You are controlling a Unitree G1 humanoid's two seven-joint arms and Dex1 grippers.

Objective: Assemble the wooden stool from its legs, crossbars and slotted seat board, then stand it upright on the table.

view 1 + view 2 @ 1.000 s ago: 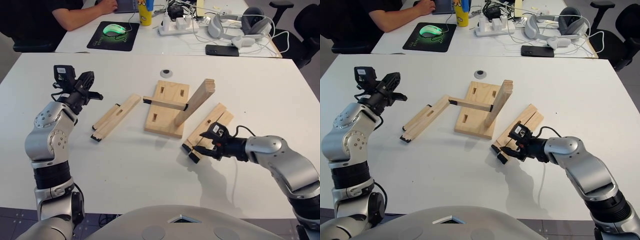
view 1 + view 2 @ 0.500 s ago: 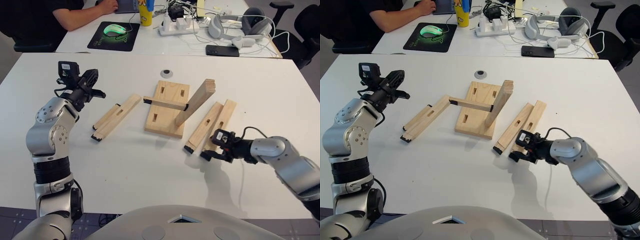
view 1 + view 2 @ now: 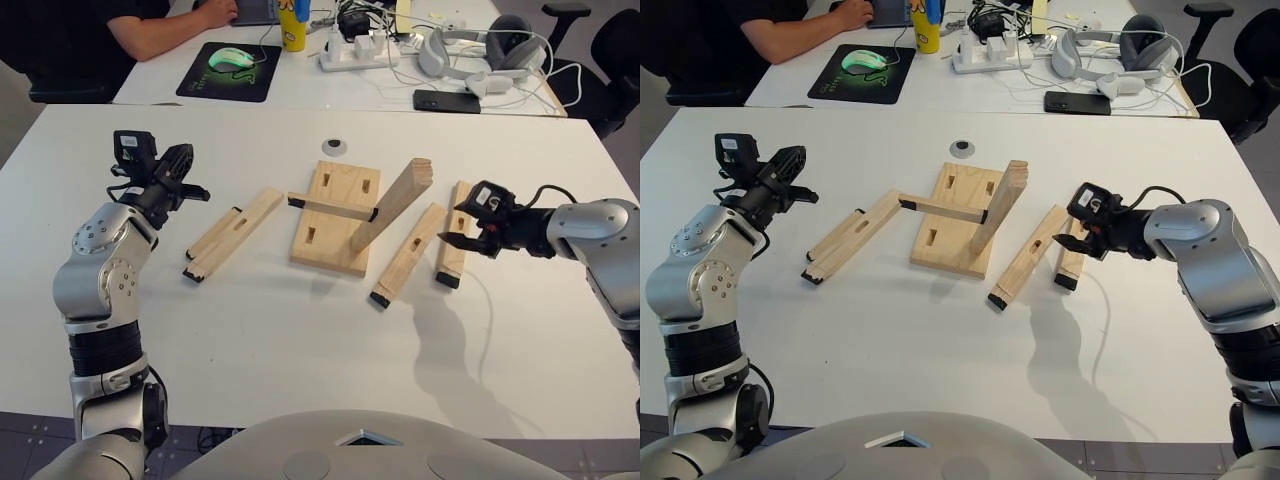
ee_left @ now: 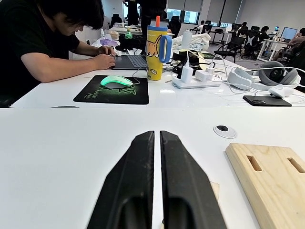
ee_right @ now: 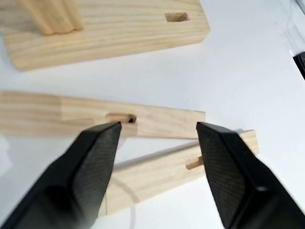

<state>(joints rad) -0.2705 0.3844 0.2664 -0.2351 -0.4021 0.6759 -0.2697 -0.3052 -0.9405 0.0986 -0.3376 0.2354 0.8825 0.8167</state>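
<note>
A: What step is this?
B: Moving the legs apart, I'd say. Right claw [image 5: 158, 129] spread wide over the outermost loose leg [image 3: 449, 262], right of the seat board [image 3: 325, 245]; left claw [image 4: 157, 136] clenched, empty. Next: move off, leave the leg lying.

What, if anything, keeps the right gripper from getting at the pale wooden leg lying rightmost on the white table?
Probably nothing, so likely yes: the right gripper hangs open just above that pale wooden leg, and nothing lies on it.
</note>
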